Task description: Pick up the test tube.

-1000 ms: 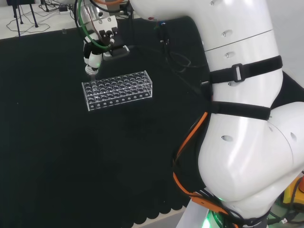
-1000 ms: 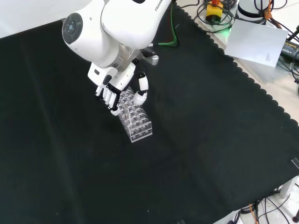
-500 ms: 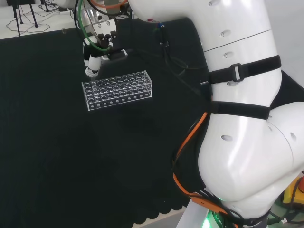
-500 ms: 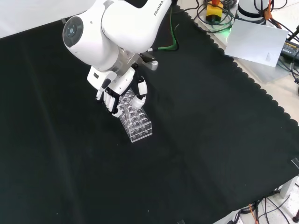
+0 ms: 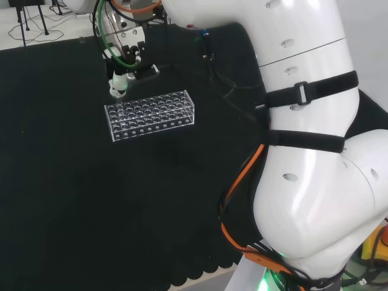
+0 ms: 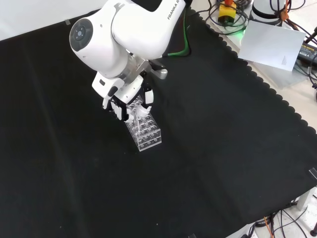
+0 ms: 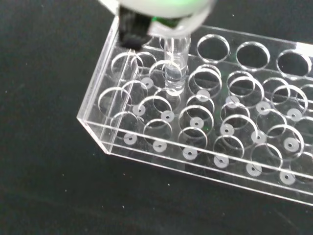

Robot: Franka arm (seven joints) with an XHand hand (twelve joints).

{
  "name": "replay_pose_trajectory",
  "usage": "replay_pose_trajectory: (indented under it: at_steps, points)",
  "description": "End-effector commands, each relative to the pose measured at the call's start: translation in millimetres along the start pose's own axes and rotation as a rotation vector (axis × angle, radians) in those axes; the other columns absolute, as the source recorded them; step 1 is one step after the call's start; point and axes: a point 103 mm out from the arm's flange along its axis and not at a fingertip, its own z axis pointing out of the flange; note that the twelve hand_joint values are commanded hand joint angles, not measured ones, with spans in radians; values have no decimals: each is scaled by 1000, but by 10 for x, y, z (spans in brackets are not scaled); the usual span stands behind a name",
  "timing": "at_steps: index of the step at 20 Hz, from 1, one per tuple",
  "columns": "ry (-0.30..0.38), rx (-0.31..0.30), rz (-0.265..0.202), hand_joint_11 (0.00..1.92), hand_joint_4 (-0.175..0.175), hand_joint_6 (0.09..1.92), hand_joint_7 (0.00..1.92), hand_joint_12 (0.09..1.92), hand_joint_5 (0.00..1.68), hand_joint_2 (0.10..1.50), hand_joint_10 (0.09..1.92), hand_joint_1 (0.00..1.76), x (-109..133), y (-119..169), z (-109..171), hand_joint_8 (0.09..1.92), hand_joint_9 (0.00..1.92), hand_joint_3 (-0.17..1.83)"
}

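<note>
Spreading under everything: the black cloth [image 6: 223, 129] that covers the bench, with a scalloped edge along its right side in the front view.
Arm: the white robot arm [image 6: 133, 29], its big glossy links with a round grey cap coming in from the top of the front view; in the head view its links [image 5: 303, 151] stand at the right with black straps and an orange cable.
Rack: a clear plastic test tube rack [image 5: 150, 114] with rows of round holes, lying flat on the cloth; in the front view [image 6: 143, 130] it runs away from the camera, its far end beneath the hand; in the wrist view [image 7: 205, 122] one corner is close, and the white discs at the bottom of the holes show through the top plate.
Hand: the black and white hand [image 6: 130, 103] sits above the rack's far end in the front view, fingers curled downward and pinched on the tube; in the head view [image 5: 119, 82] it hangs just over the rack's left end.
Tube: a clear glass test tube [image 7: 175, 68], upright, its top hidden between the blurred white fingertips [image 7: 161, 12], its rounded bottom at the level of a hole in the second row near the rack's end; I cannot tell whether the bottom is clear of the top plate.
</note>
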Motion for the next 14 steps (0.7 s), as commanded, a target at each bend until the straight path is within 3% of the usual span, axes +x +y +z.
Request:
replay_pose_trajectory:
  at_steps: [1,7,14]
  points:
    - [17,-65,14,611,-175,790,1226,1316,1119,848,664,1251,33,33,-1,783,1155,375]
    - [57,-193,14,859,-175,669,1328,1194,1230,681,492,1422,44,11,-93,794,1260,584]
    - [51,-200,5,926,-175,528,1398,1171,1328,596,285,1435,44,-7,-175,679,1402,675]
